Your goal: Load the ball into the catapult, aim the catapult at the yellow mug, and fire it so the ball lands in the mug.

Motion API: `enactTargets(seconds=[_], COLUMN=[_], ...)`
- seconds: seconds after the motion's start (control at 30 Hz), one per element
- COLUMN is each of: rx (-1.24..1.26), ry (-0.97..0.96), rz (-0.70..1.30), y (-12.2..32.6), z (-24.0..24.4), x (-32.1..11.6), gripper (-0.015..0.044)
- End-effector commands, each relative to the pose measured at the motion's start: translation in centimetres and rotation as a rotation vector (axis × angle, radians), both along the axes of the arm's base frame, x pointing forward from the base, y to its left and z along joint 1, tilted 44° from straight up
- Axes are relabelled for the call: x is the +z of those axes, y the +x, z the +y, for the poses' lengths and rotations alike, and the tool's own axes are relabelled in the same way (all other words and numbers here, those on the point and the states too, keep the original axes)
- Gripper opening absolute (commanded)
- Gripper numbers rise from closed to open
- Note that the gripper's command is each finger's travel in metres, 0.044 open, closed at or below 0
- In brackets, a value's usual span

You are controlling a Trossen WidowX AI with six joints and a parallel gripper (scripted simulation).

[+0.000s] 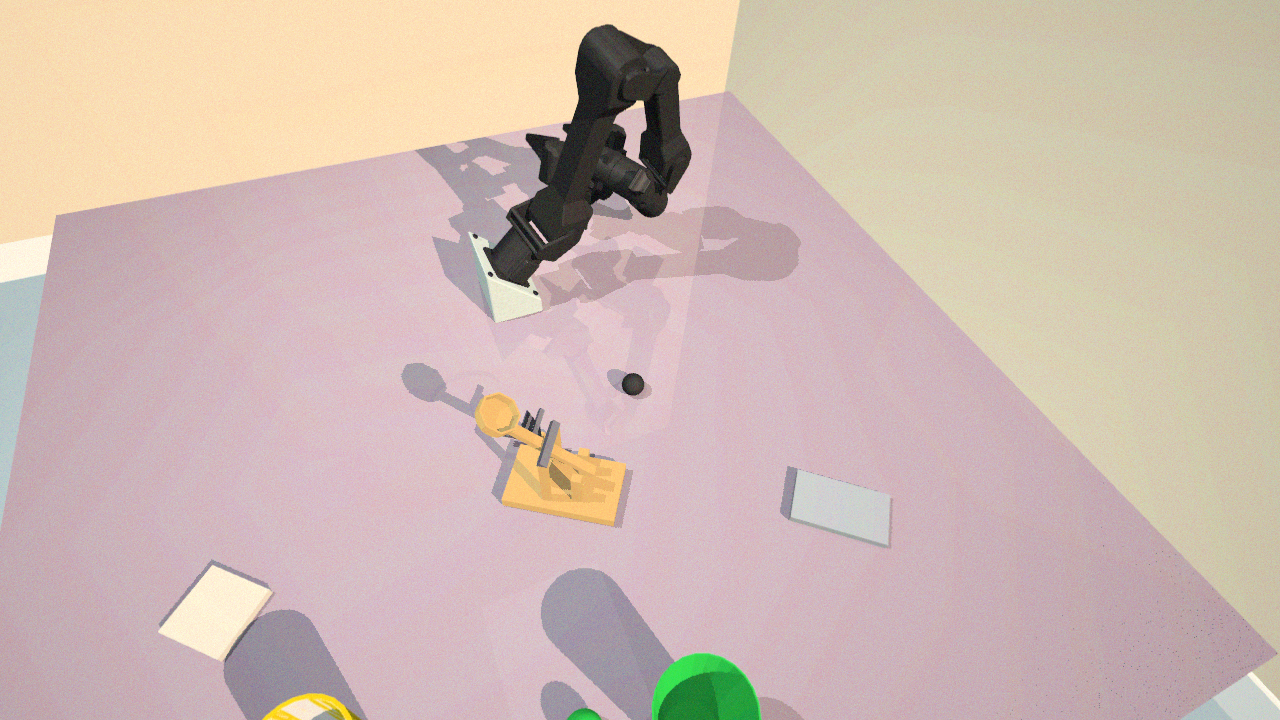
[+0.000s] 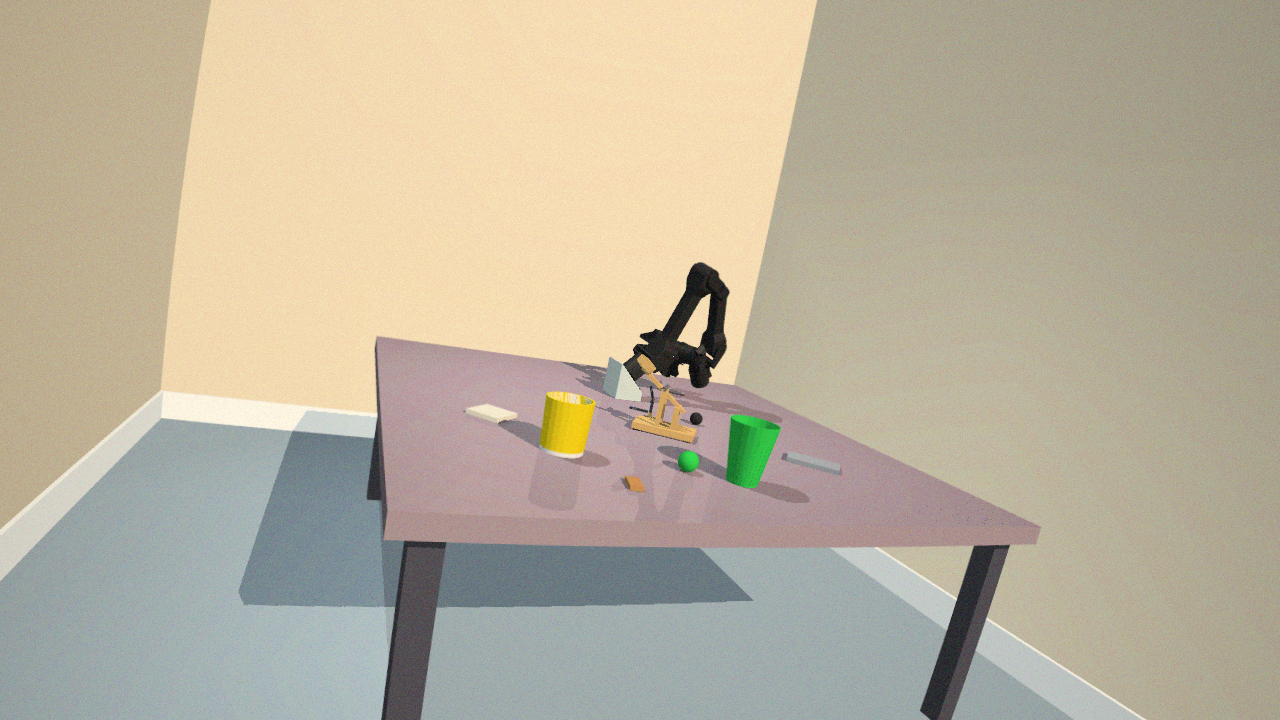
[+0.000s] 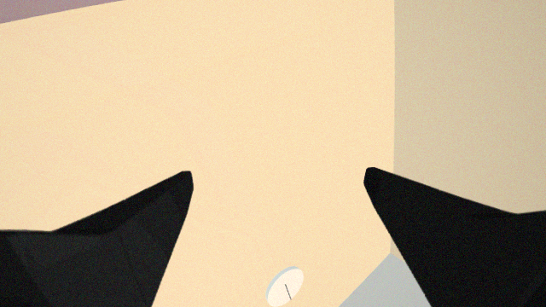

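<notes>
- On the mauve table [image 1: 375,483] [image 2: 501,526], your catapult [image 1: 563,505] [image 2: 664,429] has a flat, honey-coloured slab base and an octagonal scoop [image 1: 496,414] [image 2: 646,363].
- Near it, you have a smooth black ball [image 1: 632,384] [image 2: 696,418], outside the scoop; a glossy green ball [image 1: 584,714] [image 2: 688,461] lies near the tapered green cup [image 1: 707,689] [image 2: 750,452].
- You'll find the yellow mug [image 1: 313,697] [image 2: 566,425] upright, faceted, with a pale bottom edge.
- Your gripper [image 1: 549,132] [image 2: 640,342] [image 3: 281,176] is released, its dark, wedge-shaped fingers spread around nothing.
- From above, your mug, green ball and green cup are cut off by the frame, and the arm's upper link [image 1: 586,134] partly hides the gripper.
</notes>
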State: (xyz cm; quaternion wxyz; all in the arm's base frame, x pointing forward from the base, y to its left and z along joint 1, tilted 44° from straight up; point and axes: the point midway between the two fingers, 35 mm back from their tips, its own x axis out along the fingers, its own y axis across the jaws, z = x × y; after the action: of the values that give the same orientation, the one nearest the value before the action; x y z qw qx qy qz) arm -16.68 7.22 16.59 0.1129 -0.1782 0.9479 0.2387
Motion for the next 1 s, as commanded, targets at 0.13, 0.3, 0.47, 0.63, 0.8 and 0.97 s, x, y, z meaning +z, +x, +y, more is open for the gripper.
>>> enactTargets(seconds=[0.13, 0.3, 0.47, 0.63, 0.8, 0.97], rx=[-0.139, -0.232, -0.322, -0.420, -0.514, -0.605], ry=[0.211, 0.343, 0.461, 0.557, 0.640, 0.709], rz=[-0.058, -0.123, -0.207, -0.301, -0.411, -0.539], y=[2.2, 4.4, 7.2, 10.5, 14.4, 18.7], z=[4.3, 7.0, 9.5, 11.8, 13.5, 14.4], x=[-0.1, -0.1, 0.1, 0.6, 1.2, 1.8], gripper=[0.0440, 0.0440, 0.0440, 0.0440, 0.0440, 0.0440])
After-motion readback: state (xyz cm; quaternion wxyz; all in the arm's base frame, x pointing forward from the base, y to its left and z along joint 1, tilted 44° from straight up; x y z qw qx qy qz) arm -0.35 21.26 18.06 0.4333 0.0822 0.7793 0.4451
